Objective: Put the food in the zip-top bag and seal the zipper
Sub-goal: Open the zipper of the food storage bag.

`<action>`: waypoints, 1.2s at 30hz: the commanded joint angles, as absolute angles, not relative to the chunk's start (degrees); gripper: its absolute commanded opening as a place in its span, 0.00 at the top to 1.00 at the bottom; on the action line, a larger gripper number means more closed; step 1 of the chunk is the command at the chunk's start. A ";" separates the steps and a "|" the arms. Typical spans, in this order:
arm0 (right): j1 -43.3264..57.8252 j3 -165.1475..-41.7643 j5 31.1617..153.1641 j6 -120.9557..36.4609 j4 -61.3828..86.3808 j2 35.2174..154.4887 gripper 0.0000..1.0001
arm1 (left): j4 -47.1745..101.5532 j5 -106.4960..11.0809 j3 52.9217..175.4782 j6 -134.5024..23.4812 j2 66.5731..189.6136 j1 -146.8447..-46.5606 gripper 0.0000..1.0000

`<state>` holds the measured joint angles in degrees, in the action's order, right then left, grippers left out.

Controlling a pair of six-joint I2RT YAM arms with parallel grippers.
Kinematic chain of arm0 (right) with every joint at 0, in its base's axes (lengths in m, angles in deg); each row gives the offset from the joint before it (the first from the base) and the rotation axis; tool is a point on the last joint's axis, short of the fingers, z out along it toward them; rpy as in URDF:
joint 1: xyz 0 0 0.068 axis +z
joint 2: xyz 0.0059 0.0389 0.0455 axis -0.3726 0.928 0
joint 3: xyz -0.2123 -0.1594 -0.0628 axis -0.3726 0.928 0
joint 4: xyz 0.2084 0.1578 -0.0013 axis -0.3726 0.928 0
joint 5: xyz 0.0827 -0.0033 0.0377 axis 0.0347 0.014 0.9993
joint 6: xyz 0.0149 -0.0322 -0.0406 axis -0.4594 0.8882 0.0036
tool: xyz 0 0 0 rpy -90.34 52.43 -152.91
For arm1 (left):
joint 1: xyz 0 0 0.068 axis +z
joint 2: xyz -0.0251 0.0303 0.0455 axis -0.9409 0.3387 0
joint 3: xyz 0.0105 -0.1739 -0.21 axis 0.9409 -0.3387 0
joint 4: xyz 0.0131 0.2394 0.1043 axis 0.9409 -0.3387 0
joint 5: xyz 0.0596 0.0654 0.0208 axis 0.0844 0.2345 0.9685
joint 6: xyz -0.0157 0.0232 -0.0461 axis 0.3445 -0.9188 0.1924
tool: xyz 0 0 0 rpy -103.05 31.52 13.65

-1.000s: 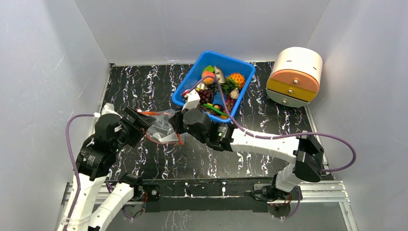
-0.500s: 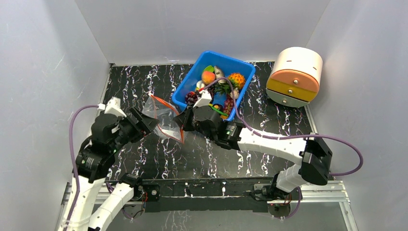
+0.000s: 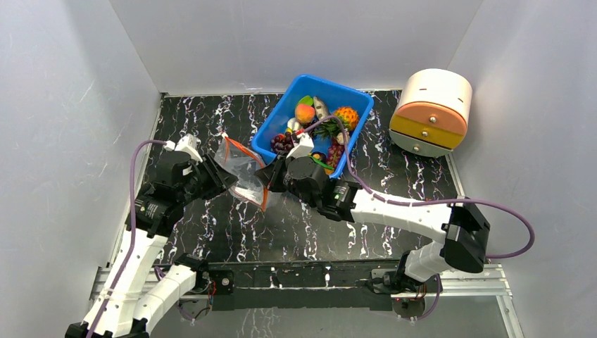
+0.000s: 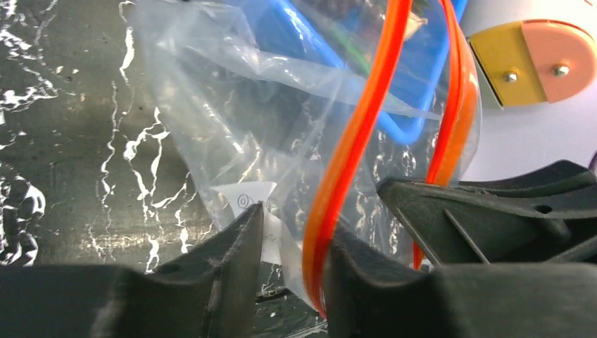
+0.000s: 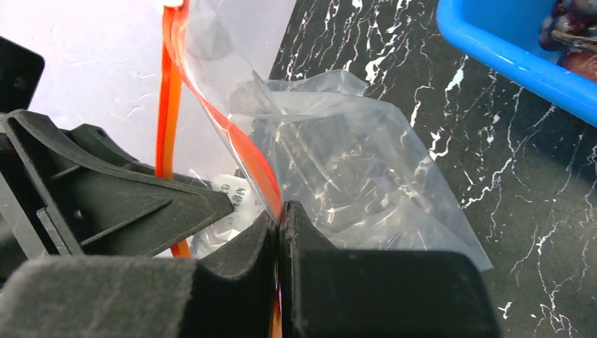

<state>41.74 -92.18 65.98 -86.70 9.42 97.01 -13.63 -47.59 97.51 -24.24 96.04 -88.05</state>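
Observation:
The clear zip-top bag [image 3: 239,169] hangs between both grippers, just left of the blue bin. My right gripper [image 3: 266,176] is shut on the orange-red zipper [image 5: 246,151] at the bag's near corner. My left gripper [image 4: 297,220] reaches in from the left. Its jaws stand apart around the other side of the zipper [image 4: 359,134], and the strip lies against its right finger. The bag's mouth is spread open. The food lies in the bin: an orange pineapple [image 3: 345,116], a peach [image 3: 304,113] and dark grapes [image 3: 281,143].
The blue bin [image 3: 274,113] sits at the back centre of the black marbled table, close behind the right wrist. A round white drawer unit [image 3: 431,111] with orange and yellow fronts stands at the back right. White walls close in the left, back and right.
My left arm has moved slightly down and right at the bag's mouth, and its jaws have narrowed around the zipper. The right gripper has carried the bag slightly toward the bin and stayed shut.

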 commanded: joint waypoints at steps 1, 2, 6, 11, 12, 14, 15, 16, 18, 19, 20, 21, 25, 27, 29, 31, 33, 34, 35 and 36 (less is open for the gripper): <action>41.66 -91.00 62.11 -87.55 7.18 94.37 1.00 | -15.35 -43.19 98.28 -27.18 95.28 -88.14 0.75; 41.62 -90.68 61.29 -87.84 7.71 94.29 1.00 | -15.64 -42.62 98.28 -27.70 95.21 -88.13 0.85; 41.54 -88.64 60.18 -88.88 7.95 93.71 1.00 | -16.28 -41.69 98.22 -29.74 95.94 -88.14 1.00; 41.44 -85.89 60.26 -89.93 8.05 92.43 1.00 | -17.17 -41.59 99.39 -34.29 98.17 -88.20 1.00; 41.36 -85.50 60.26 -90.06 8.51 92.17 1.00 | -17.57 -40.58 99.87 -35.53 98.55 -88.15 1.00; 41.17 -84.67 60.31 -90.17 9.11 91.48 1.00 | -18.30 -39.30 100.97 -37.51 99.44 -88.14 1.00; 41.06 -84.34 60.29 -90.23 9.31 91.14 1.00 | -18.46 -38.55 101.16 -38.39 99.69 -88.14 1.00; 40.99 -84.01 60.39 -90.34 9.35 90.78 1.00 | -18.50 -37.69 101.09 -39.04 99.88 -88.19 1.00; 40.84 -83.79 61.12 -90.01 8.91 90.30 0.98 | -18.24 -36.38 100.63 -39.69 100.10 -88.18 1.00; 40.75 -83.85 61.67 -89.58 8.61 90.25 0.95 | -17.70 -36.45 100.11 -39.81 100.07 -88.19 1.00; 40.71 -84.03 62.80 -88.57 8.13 90.24 0.90 | -16.81 -37.16 99.43 -40.06 99.93 -88.15 1.00; 40.62 -84.36 64.23 -87.13 7.48 90.28 0.84 | -15.42 -38.29 98.46 -40.43 99.68 -88.21 1.00; 40.01 -88.39 72.12 -75.26 7.84 90.86 0.57 | -10.78 -43.56 94.37 -41.86 98.38 -88.16 1.00; 39.88 -91.73 72.96 -71.01 11.18 91.00 0.47 | -9.63 -43.90 93.02 -42.55 97.74 -88.21 1.00; 39.41 -93.82 74.84 -67.19 12.84 90.43 0.39 | -8.18 -44.62 91.71 -42.97 96.80 -88.14 1.00; 37.98 -95.50 77.17 -64.60 15.00 89.88 0.31 | -6.81 -45.12 90.55 -43.40 96.03 -88.13 1.00; 35.41 -97.28 79.47 -63.27 17.48 89.71 0.25 | -6.17 -44.91 89.84 -43.89 95.72 -88.15 1.00; 34.57 -97.72 80.10 -62.26 18.35 89.84 0.23 | -6.11 -44.90 89.91 -44.22 95.83 -88.21 1.00; 32.95 -98.73 81.13 -60.88 19.62 90.18 0.22 | -6.30 -44.90 90.16 -44.58 96.03 -88.14 1.00; 31.79 -99.92 81.64 -59.16 21.02 90.77 0.21 | -6.67 -44.88 90.90 -44.85 96.26 -88.13 1.00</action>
